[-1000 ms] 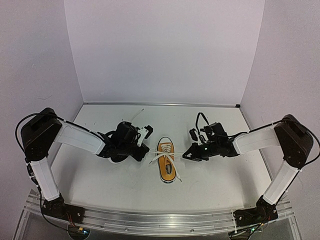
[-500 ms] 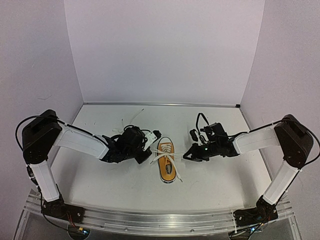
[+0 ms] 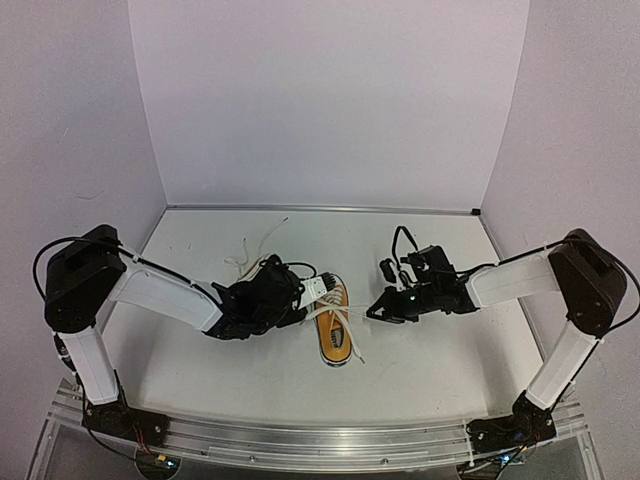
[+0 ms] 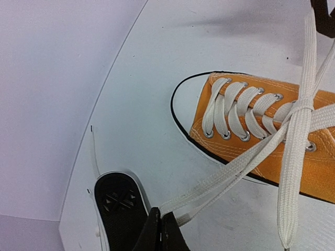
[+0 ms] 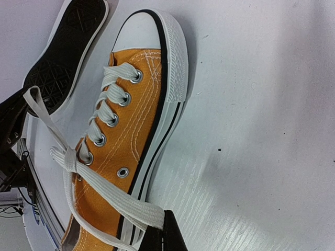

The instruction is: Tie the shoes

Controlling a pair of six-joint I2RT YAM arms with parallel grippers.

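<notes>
The orange shoe (image 3: 334,322) lies between the two arms, with its white laces crossed in a first knot (image 4: 301,107) over the tongue. My left gripper (image 3: 308,296) is shut on a folded lace end (image 4: 220,180), pulled taut to the shoe's left. My right gripper (image 3: 374,311) is shut on the other lace end (image 5: 128,206) at the shoe's right side. The orange shoe also shows in the left wrist view (image 4: 261,136) and the right wrist view (image 5: 131,125). The second shoe lies sole-up, with its black sole (image 4: 118,209) beside my left fingers; it also shows in the right wrist view (image 5: 65,49).
Loose white laces (image 3: 250,250) of the second shoe trail toward the back behind my left arm. White walls enclose the table (image 3: 420,370) on the left, right and back. An aluminium rail (image 3: 300,435) runs along the near edge.
</notes>
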